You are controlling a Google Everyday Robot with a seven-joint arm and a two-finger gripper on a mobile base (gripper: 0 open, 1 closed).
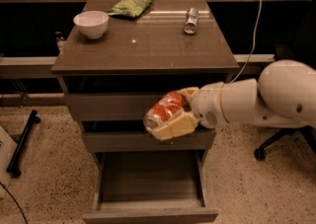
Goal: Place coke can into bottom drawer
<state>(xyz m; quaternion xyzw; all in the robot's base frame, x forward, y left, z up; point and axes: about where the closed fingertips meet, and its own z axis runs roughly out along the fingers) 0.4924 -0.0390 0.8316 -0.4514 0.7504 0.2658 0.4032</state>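
The gripper (174, 122) hugs the coke can (162, 110) tight, and the can lies sideways, a bit tilted. The open bottom drawer (150, 181) is right below it.

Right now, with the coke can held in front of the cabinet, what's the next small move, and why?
Probably lower it straight down. The gripper is shut on the coke can, holding it in the air, and the bottom drawer stands pulled out below it, so a short descent should bring the can inside before release.
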